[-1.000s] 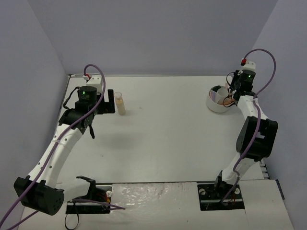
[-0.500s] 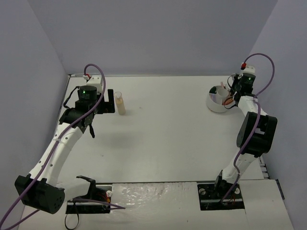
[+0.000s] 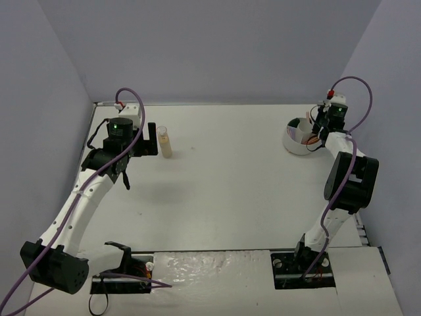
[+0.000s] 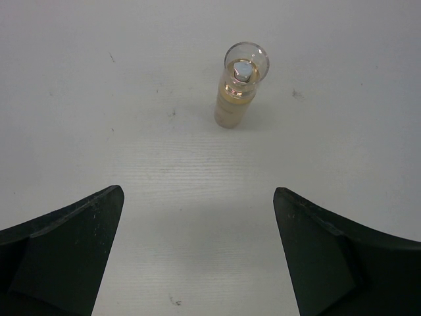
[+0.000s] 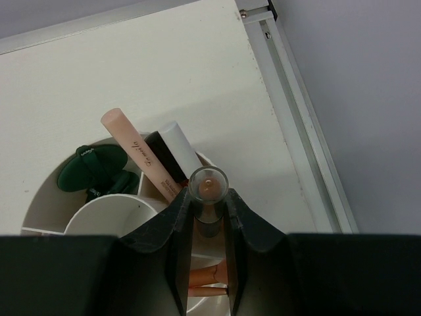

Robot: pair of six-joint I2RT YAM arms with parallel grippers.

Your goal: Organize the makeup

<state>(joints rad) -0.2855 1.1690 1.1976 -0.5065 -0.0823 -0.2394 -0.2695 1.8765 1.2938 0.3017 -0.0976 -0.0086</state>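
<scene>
White bench (image 3: 230, 191), lilac walls (image 3: 217, 46); right hand (image 5: 208, 199) pinches a clear-topped tube (image 5: 208, 184) at 2 o'clock, left hand (image 4: 197, 194) gapes wide, empty.

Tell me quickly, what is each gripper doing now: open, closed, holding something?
Left gripper: open, holding nothing.
Right gripper: shut on a tube.
</scene>
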